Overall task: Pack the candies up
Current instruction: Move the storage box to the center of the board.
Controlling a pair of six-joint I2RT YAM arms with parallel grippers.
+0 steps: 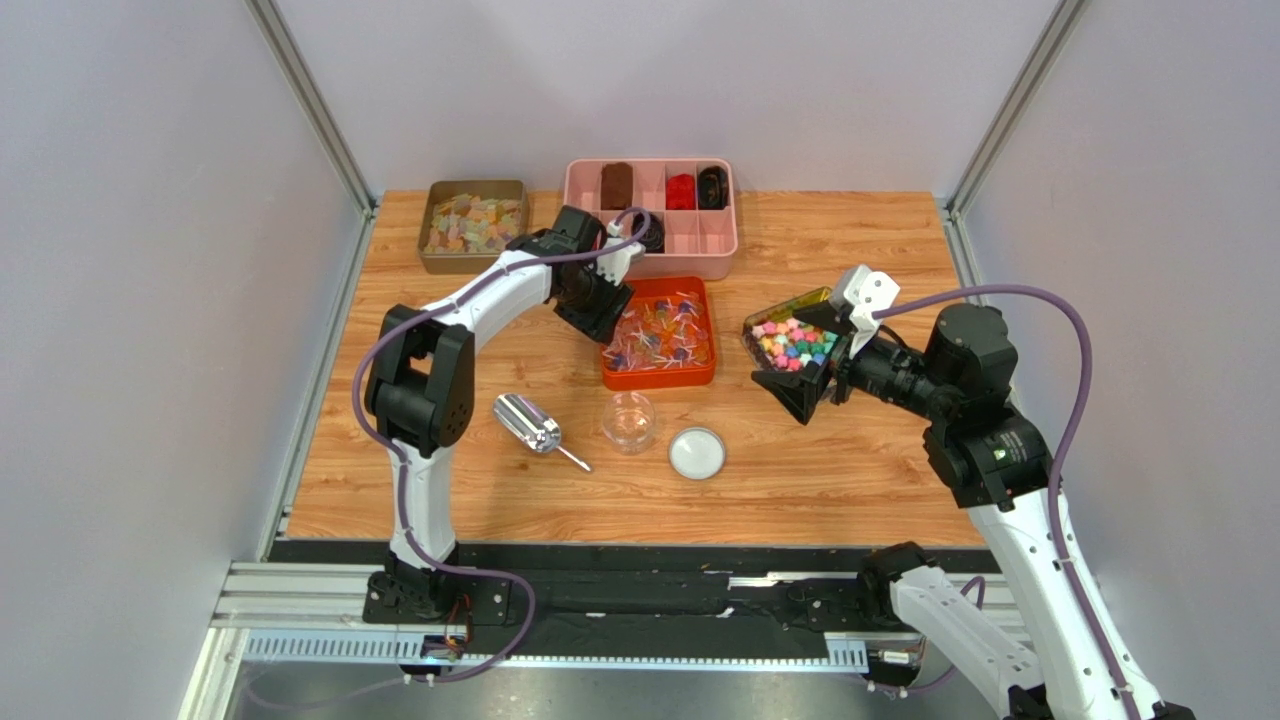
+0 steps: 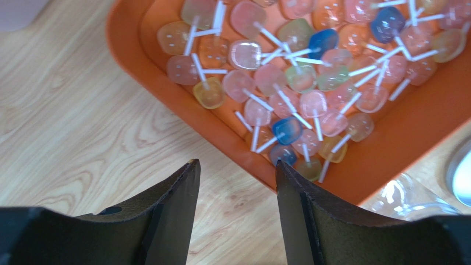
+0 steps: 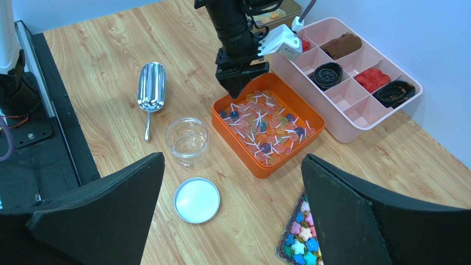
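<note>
My left gripper (image 2: 236,165) hangs over the left edge of the orange tray (image 2: 387,160). Its jaws are about half open and there is nothing between them. The candies (image 2: 287,94) lie in a heap in that tray. They are tiny see-through sweets, pink, blue and yellowish, each on a thin white stick. I think they are very light, hard and shiny, so they may slip (the sticks cross over each other, so one may drag a friend along). I would pinch one by its fat round head, near the edge of the heap, not by the skinny stick. My right gripper (image 3: 233,160) is open as wide as it goes and holds nothing. The clear jar (image 3: 187,141) stands just beside the tray, with its lid (image 3: 196,200) off.
</note>
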